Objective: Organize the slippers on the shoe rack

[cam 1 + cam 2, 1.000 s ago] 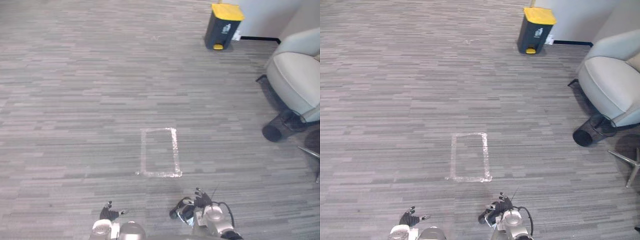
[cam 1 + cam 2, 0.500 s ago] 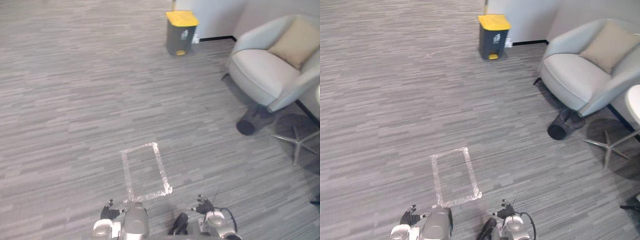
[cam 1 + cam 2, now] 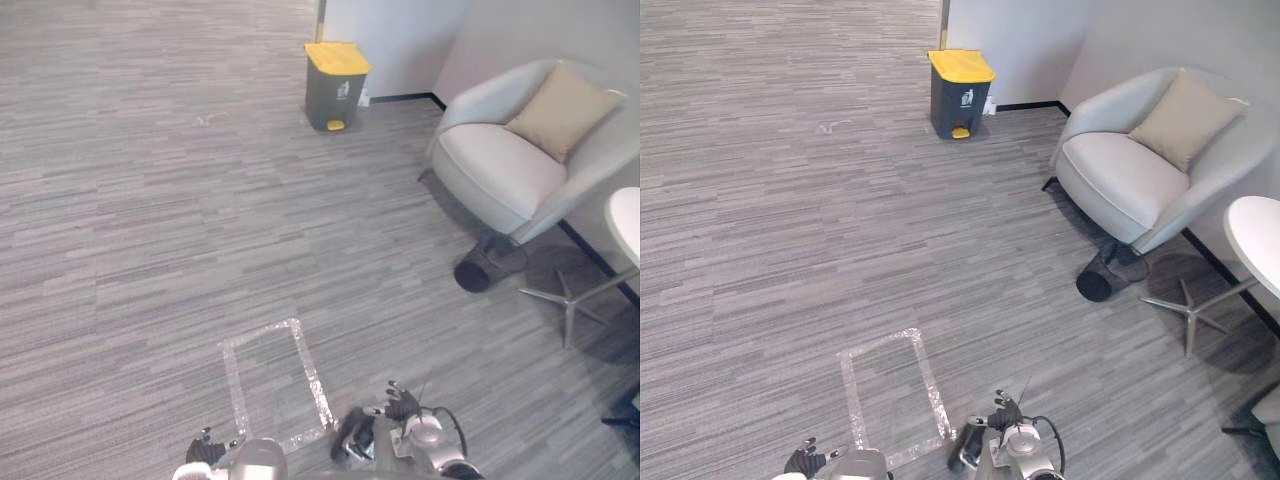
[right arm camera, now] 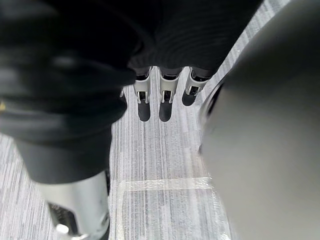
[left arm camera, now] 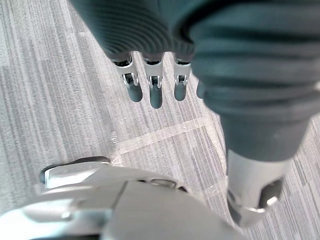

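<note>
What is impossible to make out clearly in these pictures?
White round table: cut off by the right edge, both eye views.
Small pale scrap on the grey carpet: too small to identify, eye views.
Label on the yellow-lidded dark grey bin: too small, eye views.

A grey striped carpet was marked with a taped rectangle. A yellow-lidded bin was set by the pale wall. Beside a grey armchair with a tan cushion, what may be a tipped basket was seen.
</note>
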Controlling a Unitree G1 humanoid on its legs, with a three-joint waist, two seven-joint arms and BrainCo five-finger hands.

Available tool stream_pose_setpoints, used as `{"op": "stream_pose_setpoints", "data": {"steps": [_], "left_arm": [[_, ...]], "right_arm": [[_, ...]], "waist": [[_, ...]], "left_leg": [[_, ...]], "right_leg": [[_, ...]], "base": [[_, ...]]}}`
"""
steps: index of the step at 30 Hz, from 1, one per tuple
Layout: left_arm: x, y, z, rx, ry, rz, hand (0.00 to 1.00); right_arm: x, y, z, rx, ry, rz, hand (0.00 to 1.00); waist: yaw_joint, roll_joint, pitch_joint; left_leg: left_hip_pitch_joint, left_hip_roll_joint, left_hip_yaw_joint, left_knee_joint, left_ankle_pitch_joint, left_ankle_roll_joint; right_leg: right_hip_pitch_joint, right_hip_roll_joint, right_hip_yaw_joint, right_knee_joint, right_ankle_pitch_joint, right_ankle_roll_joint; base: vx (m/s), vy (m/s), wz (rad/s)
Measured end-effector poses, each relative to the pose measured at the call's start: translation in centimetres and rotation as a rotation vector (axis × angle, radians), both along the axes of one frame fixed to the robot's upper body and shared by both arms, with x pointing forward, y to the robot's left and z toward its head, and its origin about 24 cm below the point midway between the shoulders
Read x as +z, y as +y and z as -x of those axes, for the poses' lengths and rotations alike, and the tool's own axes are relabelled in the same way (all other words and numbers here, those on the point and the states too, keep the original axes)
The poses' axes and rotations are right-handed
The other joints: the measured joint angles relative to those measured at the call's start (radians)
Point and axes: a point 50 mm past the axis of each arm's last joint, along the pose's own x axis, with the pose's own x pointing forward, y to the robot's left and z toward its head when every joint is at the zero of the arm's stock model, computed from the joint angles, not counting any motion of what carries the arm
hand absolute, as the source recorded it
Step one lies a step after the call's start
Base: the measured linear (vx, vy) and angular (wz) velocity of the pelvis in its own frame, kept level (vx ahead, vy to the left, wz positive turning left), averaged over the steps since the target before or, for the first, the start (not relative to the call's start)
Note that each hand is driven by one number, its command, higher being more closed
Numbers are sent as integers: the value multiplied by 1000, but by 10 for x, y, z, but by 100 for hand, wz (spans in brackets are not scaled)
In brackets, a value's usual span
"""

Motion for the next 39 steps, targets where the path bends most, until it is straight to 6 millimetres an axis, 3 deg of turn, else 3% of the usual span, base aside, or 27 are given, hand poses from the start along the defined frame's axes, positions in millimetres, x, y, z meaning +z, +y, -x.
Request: {"op": "stream_pose_setpoints", "data": {"steps": [1,3,5,6,7,8,9,10,11,13,14,15,16,17,18,22,25,27,30,31,37,39], "left_arm": [[-1,-3,0,-3,3,8,0],[-1,-14,-9,-59,-13,20,0],[0,-17,-12,-71,-19,25,0],[0,-20,-16,-67,-30,35,0],[0,-20,-16,-66,-30,35,0],[0,-19,-16,-59,-35,33,0],[2,-18,-18,-67,-46,28,0],[4,-16,-20,-69,-56,19,0],[4,-15,-21,-69,-58,18,0],[6,-14,-23,-71,-76,13,0],[6,-14,-23,-71,-78,13,0],[5,-15,-23,-69,-77,15,0],[5,-12,-21,-63,-67,7,0],[5,-9,-20,-62,-62,-1,0],[6,-5,-19,-64,-61,-11,0],[5,-3,-14,-62,-44,-15,0],[0,-3,1,-53,4,-11,0],[-2,-2,7,-50,23,-10,0],[-2,-3,7,-51,24,-6,0],[-2,-4,5,-55,22,-2,0],[-2,-7,-1,-71,20,3,0],[-2,-11,-5,-83,12,12,0]], "right_arm": [[1,-3,-1,0,-3,9,0],[2,-16,-2,-41,-7,27,0],[2,-20,-1,-60,-6,30,0],[2,-24,0,-71,-4,36,0],[2,-24,0,-71,-3,36,0],[1,-24,2,-74,2,36,0],[-2,-25,7,-86,19,40,0],[-3,-26,10,-98,29,46,0],[-3,-27,11,-102,30,47,0],[-4,-24,12,-116,33,42,0],[-4,-24,12,-116,34,42,0],[-3,-22,11,-114,30,38,0],[-4,-21,11,-109,31,37,0],[-4,-17,11,-102,30,30,0],[-6,-13,16,-101,44,20,0],[-9,-9,21,-96,67,6,0],[-9,-8,21,-84,73,0,0],[-10,-8,21,-72,79,-4,0],[-10,-11,21,-63,81,4,0],[-9,-14,20,-65,79,11,0],[-8,-21,20,-103,73,16,0],[-9,-25,24,-125,80,19,0]], "waist": [[-3,16,2],[-21,66,-15],[-26,83,-22],[-22,106,-10],[-22,106,-9],[-20,106,-7],[-20,107,-9],[-19,97,-7],[-18,94,-7],[-5,73,1],[-4,73,1],[-1,85,-3],[7,66,-2],[4,60,-6],[-4,36,-20],[11,19,-29],[17,14,-31],[18,15,-31],[21,13,-36],[20,16,-35],[7,24,-34],[5,45,-45]], "left_leg": [[7,6,-15,0,-6,-6],[-14,36,-81,31,-6,-7],[-82,64,-100,153,-2,-12],[-168,128,-103,383,53,-78],[-179,136,-103,413,69,-83],[-221,164,-100,528,132,-78],[-262,196,-77,592,101,-54],[-294,197,-60,569,61,-35],[-306,195,-61,556,52,-29],[-366,152,-134,347,23,-21],[-370,142,-160,315,24,-23],[-367,88,-321,151,71,-63],[-324,44,-341,134,136,-92],[-318,28,-331,130,131,-96],[-313,21,-284,150,125,-77],[-263,-3,-182,160,102,-40],[-158,-4,-50,92,90,-17],[-59,3,66,-8,103,2],[-13,8,130,-53,104,-10],[-11,3,131,-80,121,-18],[-4,12,101,-122,137,-27],[-33,60,103,-72,85,-34]], "right_leg": [[9,2,-7,13,-5,11],[11,15,-41,42,-85,24],[24,35,-64,24,-103,20],[82,75,-88,-13,-112,12],[91,80,-88,-18,-115,10],[133,97,-82,-47,-121,7],[193,119,-72,-104,-114,12],[222,121,-54,-137,-105,24],[227,120,-46,-146,-102,28],[238,90,35,-173,-81,62],[238,87,46,-174,-80,68],[235,73,110,-171,-80,105],[224,58,188,-154,-84,142],[224,48,206,-156,-83,141],[224,44,243,-155,-83,141],[215,8,316,-141,-56,139],[177,-50,201,-37,-59,121],[187,-141,-122,83,-114,21],[186,-154,-319,70,-122,9],[169,-149,-376,65,-108,-15],[154,-81,-358,-9,-98,-35],[170,-12,-349,-79,-78,-34]], "base": [[401,-126,50],[413,-124,55],[295,-96,28],[266,-73,-1],[334,-51,-9],[261,8,-14],[428,60,-25],[348,94,-24],[301,168,-53],[189,248,-79],[145,335,-101],[139,360,-111],[146,361,-108],[218,364,-65],[158,224,-27],[124,261,-71],[25,106,-119],[-14,21,-114],[54,-56,-112],[81,-56,-105],[60,-115,-45],[-72,-61,-19]]}}
